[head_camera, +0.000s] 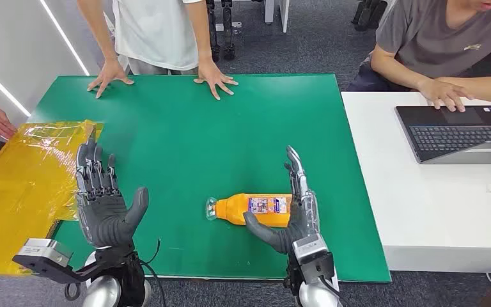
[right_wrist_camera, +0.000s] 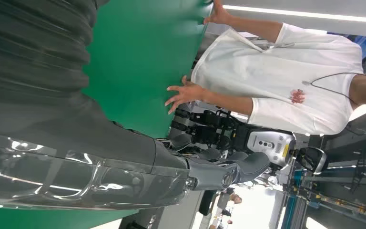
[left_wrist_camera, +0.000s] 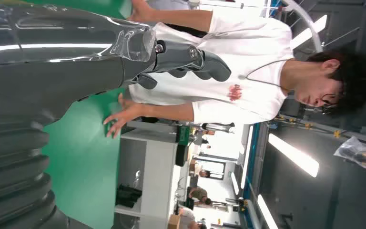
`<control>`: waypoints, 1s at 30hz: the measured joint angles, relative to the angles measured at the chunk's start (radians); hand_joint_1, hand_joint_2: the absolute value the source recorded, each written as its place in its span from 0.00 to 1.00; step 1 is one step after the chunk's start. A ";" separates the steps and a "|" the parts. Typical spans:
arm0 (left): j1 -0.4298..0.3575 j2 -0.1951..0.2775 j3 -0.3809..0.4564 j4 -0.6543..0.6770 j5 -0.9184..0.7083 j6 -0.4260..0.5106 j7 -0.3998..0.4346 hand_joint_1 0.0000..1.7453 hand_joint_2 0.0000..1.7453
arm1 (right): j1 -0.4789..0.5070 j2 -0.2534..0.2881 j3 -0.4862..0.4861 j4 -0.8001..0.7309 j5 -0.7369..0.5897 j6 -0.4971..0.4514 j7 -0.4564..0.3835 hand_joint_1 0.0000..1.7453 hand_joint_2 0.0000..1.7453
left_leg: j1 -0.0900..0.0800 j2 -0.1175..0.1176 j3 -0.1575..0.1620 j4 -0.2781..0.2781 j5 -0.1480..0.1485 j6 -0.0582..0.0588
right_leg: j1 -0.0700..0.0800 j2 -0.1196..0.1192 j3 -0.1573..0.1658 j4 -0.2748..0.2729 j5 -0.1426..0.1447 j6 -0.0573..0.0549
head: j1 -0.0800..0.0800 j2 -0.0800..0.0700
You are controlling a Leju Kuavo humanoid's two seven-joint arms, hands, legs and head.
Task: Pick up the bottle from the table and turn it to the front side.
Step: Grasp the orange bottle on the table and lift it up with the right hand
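One orange plastic bottle (head_camera: pixel 256 209) lies sideways on the green tabletop (head_camera: pixel 185 147), right hand (head_camera: pixel 291 220) open and raised clear of it, left hand (head_camera: pixel 102 204) released, yellow film (head_camera: pixel 19 185) beside.

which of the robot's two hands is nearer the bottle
The right hand: its thumb and fingers are open and raised clear of the orange bottle lying on its side. The left hand is raised, open and apart from it.

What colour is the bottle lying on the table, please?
Orange, with a printed label; the bottle shows best in the head view.
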 joint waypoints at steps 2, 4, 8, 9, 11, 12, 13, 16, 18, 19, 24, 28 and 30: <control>0.001 0.001 -0.003 0.000 0.000 0.000 0.000 0.00 1.00 | 0.006 -0.002 0.000 -0.006 0.000 0.000 0.000 0.00 1.00 | 0.000 0.000 0.000 0.000 0.000 0.000 | 0.000 0.000 0.000 0.000 0.000 0.000 | 0.000 0.000; 0.004 0.002 -0.007 -0.001 0.001 0.000 0.000 0.00 1.00 | 0.015 -0.005 0.000 -0.016 0.000 -0.001 0.000 0.00 1.00 | 0.000 0.000 0.000 0.000 0.000 0.000 | 0.000 0.000 0.000 0.000 0.000 0.000 | 0.000 0.000; 0.006 0.002 -0.012 -0.001 0.002 0.001 0.000 0.00 1.00 | 0.024 -0.009 0.000 -0.026 0.010 -0.002 0.003 0.00 1.00 | 0.000 0.000 0.000 0.000 0.000 0.000 | 0.000 0.000 0.000 0.000 0.000 0.000 | 0.000 0.000; 0.007 0.003 -0.013 -0.001 0.003 0.002 0.000 0.00 1.00 | 0.024 -0.009 0.000 -0.027 0.018 -0.002 0.006 0.00 1.00 | 0.000 0.000 0.000 0.000 0.000 0.000 | 0.000 0.000 0.000 0.000 0.000 0.000 | 0.000 0.000; 0.007 0.004 -0.014 -0.001 0.005 0.005 0.000 0.00 1.00 | 0.024 -0.010 0.000 -0.027 0.048 -0.005 0.020 0.00 1.00 | 0.000 0.000 0.000 0.000 0.000 0.000 | 0.000 0.000 0.000 0.000 0.000 0.000 | 0.000 0.000; 0.007 0.005 -0.014 -0.001 0.007 0.006 0.000 0.00 1.00 | 0.023 -0.011 0.000 -0.028 0.070 -0.007 0.031 0.00 1.00 | 0.000 0.000 0.000 0.000 0.000 0.000 | 0.000 0.000 0.000 0.000 0.000 0.000 | 0.000 0.000; 0.007 0.006 -0.014 -0.001 0.008 0.005 0.000 0.00 1.00 | 0.021 -0.013 0.000 -0.028 0.099 -0.007 0.047 0.00 1.00 | 0.000 0.000 0.000 0.000 0.000 0.000 | 0.000 0.000 0.000 0.000 0.000 0.000 | 0.000 0.000; 0.006 0.008 -0.014 -0.001 0.013 -0.004 0.000 0.00 1.00 | 0.007 -0.027 -0.001 -0.026 0.212 0.021 0.112 0.00 1.00 | 0.000 0.000 0.000 0.000 0.000 0.000 | 0.000 0.000 0.000 0.000 0.000 0.000 | 0.000 0.000; 0.006 0.009 -0.014 -0.001 0.014 -0.014 0.000 0.00 1.00 | -0.012 -0.046 -0.001 -0.022 0.305 0.065 0.173 0.00 1.00 | 0.000 0.000 0.000 0.000 0.000 0.000 | 0.000 0.000 0.000 0.000 0.000 0.000 | 0.000 0.000; 0.006 0.010 -0.014 -0.001 0.014 -0.020 0.000 0.00 1.00 | -0.022 -0.057 -0.001 -0.018 0.355 0.090 0.204 0.00 1.00 | 0.000 0.000 0.000 0.000 0.000 0.000 | 0.000 0.000 0.000 0.000 0.000 0.000 | 0.000 0.000; -0.004 0.015 -0.013 0.000 0.014 -0.058 0.000 0.00 1.00 | -0.080 -0.136 -0.001 0.017 0.555 0.232 0.296 0.00 1.00 | 0.000 0.000 0.000 0.001 0.000 0.001 | 0.000 0.000 0.001 0.000 0.000 0.000 | 0.000 0.000; -0.021 0.016 -0.012 0.002 0.015 -0.083 0.000 0.00 1.00 | -0.147 -0.211 -0.001 0.076 0.616 0.326 0.307 0.00 1.00 | 0.000 0.000 0.000 0.002 0.000 0.001 | 0.000 0.000 0.001 0.000 0.001 0.000 | 0.000 0.000; -0.029 0.016 -0.012 0.003 0.014 -0.093 0.000 0.00 1.00 | -0.188 -0.243 0.000 0.110 0.614 0.373 0.306 0.00 1.00 | 0.000 0.000 0.000 0.002 0.001 0.001 | 0.000 0.000 0.001 0.000 0.001 0.000 | 0.000 0.000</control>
